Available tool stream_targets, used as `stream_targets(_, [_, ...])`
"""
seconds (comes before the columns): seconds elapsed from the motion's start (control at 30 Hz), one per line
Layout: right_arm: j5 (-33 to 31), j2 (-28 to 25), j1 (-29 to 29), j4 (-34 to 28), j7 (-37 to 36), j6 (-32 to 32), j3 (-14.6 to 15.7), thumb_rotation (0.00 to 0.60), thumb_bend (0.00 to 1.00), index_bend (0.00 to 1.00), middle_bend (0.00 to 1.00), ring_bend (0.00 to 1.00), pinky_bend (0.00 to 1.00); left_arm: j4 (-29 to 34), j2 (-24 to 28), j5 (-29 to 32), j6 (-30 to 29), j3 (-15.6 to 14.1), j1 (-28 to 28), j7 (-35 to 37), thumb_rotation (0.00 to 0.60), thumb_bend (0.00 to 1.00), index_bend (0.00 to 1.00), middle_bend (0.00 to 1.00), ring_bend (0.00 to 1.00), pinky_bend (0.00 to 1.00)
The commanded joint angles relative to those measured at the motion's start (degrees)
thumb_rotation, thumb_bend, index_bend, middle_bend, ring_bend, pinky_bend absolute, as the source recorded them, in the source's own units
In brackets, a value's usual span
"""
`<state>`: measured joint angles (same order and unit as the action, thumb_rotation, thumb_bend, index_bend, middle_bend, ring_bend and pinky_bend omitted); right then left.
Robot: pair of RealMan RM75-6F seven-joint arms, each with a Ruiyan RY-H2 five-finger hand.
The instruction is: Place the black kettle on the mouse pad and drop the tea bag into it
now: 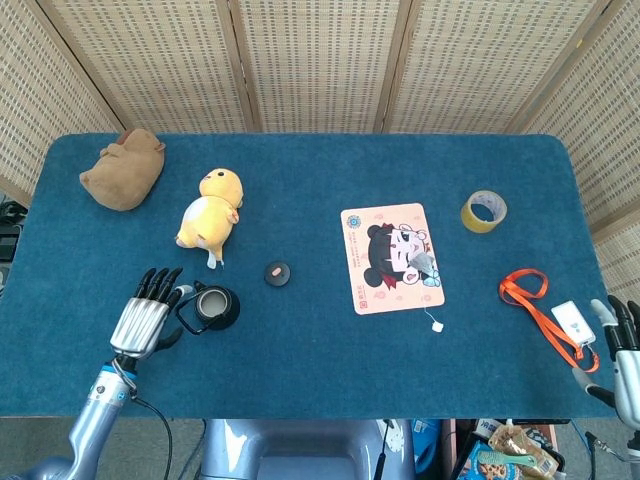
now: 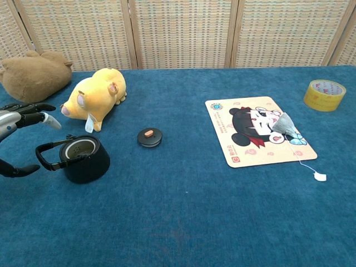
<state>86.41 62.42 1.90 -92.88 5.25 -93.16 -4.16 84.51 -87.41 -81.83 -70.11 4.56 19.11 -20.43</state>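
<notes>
On the blue tabletop, the black kettle stands lidless, well apart from the mouse pad; its lid lies between them. It looks rigid and smooth, so its side handle seems the surest hold. Beside that handle, the left robot hand is spread and empty. Light and limp, the tea bag rests on the pad, whose print is unreadable. Open and empty, the right robot hand waits at the table's edge.
</notes>
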Motion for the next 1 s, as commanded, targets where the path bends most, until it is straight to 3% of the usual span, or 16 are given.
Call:
stream_targets(0.03, [-0.01, 0.00, 0.09, 0.08, -0.12, -0.06, 0.00, 0.600, 0.18, 0.11, 0.15, 0.04, 0.09, -0.42, -0.48, 0.33, 0.44, 0.08, 0.43, -0.01, 0.600, 0.30, 0.23, 0.06, 0.00, 0.00])
stream_targets(0.53, [-0.19, 0.00, 0.69, 0.22, -0.39, -0.47, -0.06, 0.600, 0.18, 0.11, 0.15, 0.04, 0.10, -1.75, -3.66, 1.29, 1.40, 1.44, 3.02, 2.40, 0.600, 0.30, 0.25, 0.08, 0.01, 0.00])
stream_targets(1.0, [-0.40, -0.01, 0.86, 0.61, -0.83, -0.24, -0.19, 0.600, 0.18, 0.11, 0.15, 0.04, 0.11, 0.43, -3.06, 1.58, 2.41, 1.97, 5.02, 5.16, 0.600, 0.30, 0.38, 0.11, 0.03, 0.00])
